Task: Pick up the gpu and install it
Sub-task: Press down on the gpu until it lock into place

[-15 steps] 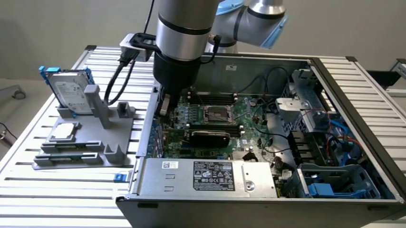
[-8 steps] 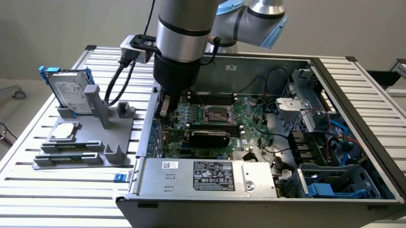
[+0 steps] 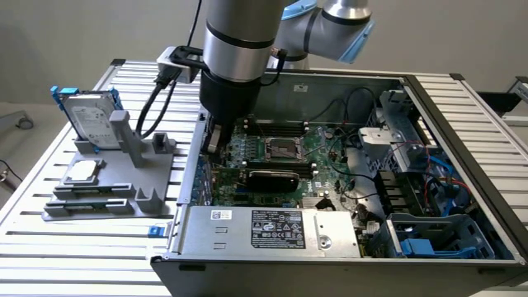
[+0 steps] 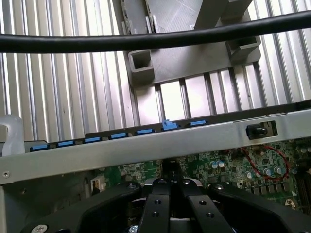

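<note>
Graphics card [image 3: 271, 179], black cooler cover up, sits inside the open computer case [image 3: 429, 105] on the green motherboard [image 3: 318, 154], its long axis running toward the exterior view's right. It lies just toward that side of my hand [image 4: 171, 187], close below it. My arm [image 3: 239, 43] comes straight down into the case along its wall nearest the grey parts holder [image 3: 123, 179] on the slatted surface [image 3: 49, 247]. I judge the hand closed, fingers [image 4: 160, 194] pressed together, gripping nothing I can see.
</note>
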